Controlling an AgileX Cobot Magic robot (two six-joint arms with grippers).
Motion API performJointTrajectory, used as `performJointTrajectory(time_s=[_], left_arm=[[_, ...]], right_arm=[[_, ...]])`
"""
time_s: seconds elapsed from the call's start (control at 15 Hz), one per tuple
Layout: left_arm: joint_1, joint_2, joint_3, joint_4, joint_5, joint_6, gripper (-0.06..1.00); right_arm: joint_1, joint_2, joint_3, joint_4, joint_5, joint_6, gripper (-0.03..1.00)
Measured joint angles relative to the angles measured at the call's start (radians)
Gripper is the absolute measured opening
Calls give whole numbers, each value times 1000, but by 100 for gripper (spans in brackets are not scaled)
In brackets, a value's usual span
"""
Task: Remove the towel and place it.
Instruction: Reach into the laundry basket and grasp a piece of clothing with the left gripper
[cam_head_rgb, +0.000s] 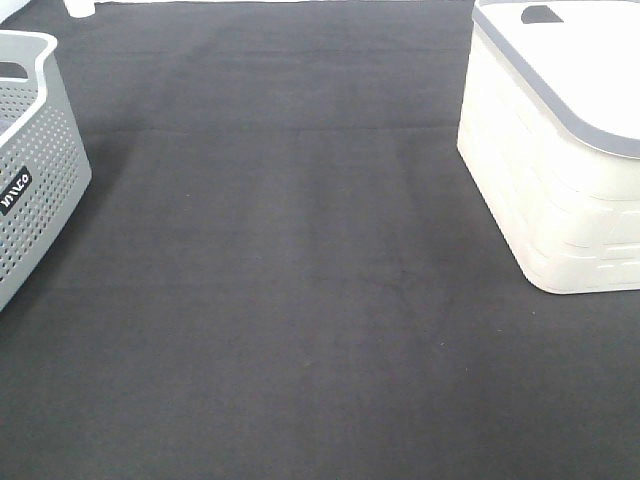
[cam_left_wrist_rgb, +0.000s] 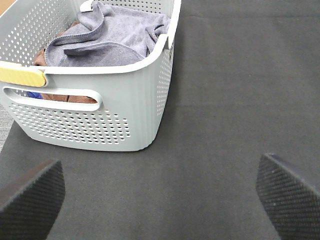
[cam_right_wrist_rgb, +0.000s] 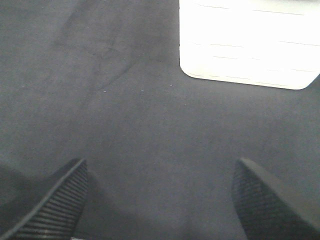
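Two baskets stand on the bench (cam_head_rgb: 300, 300), which is covered by a single black cloth. One is a grey perforated basket (cam_left_wrist_rgb: 125, 110) at the left edge of the high view, and the other is a white basket (cam_head_rgb: 540, 180) with a grey rim at the right edge. They are well apart, with bare black covering between them. There is one towel (cam_left_wrist_rgb: 107, 42), slate-grey terry, and it lies crumpled inside the grey perforated basket, heaped nearly to the rim, with a fold resting against the inner wall on the side nearer the middle of the bench. Under it is one rust-brown cloth (cam_left_wrist_rgb: 65, 96), seen through the handle cut-out in the basket's end wall, and a small patch of blue shows beside it, too little to identify. One pale yellow label (cam_left_wrist_rgb: 21, 76) sits on the rim of that basket above the cut-out, and one black label (cam_head_rgb: 15, 190) with white lettering is on its long side. Neither arm appears in the high view. The left end effector (cam_left_wrist_rgb: 160, 200) hangs over bare covering just beside the grey basket, its two ribbed fingers spread wide with nothing between them. The right end effector (cam_right_wrist_rgb: 162, 200) hangs over bare covering near the white basket, its two fingers likewise spread wide and holding nothing.
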Motion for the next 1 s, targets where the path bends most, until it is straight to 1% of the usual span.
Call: performJointTrajectory(time_s=[1.0], left_arm=[[0, 0, 0, 0, 0, 0, 99]], right_arm=[[0, 0, 0, 0, 0, 0, 76]])
